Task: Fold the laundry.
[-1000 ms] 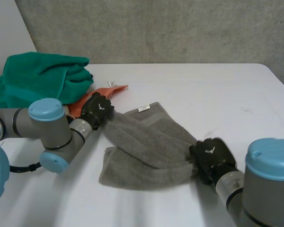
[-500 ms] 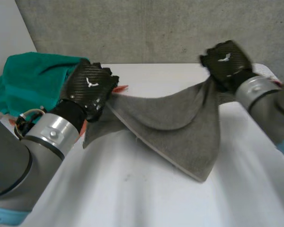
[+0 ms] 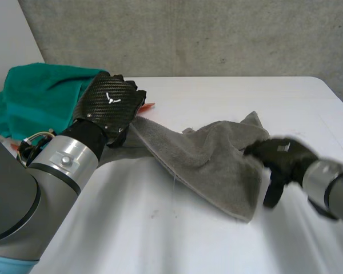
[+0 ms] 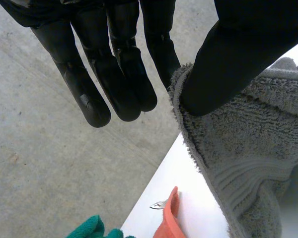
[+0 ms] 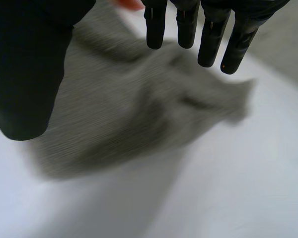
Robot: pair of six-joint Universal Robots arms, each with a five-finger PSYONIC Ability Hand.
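Grey towel [image 3: 211,162] lay rumpled mid-table [image 3: 160,240], one corner lifted, pinched between thumb and fingers of left hand [image 3: 108,105]. Right hand [image 3: 280,158] at the opposite edge, fingers straight, thumb apart, holding nothing. Best course, as judged: take that far corner, draw taut, lay flat.

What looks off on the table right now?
The grey towel lies bunched and skewed, not flat: one end pinched by the left robot hand, the other heaped in wrinkles beside the open right robot hand. An orange cloth pokes out by the green towel pile.
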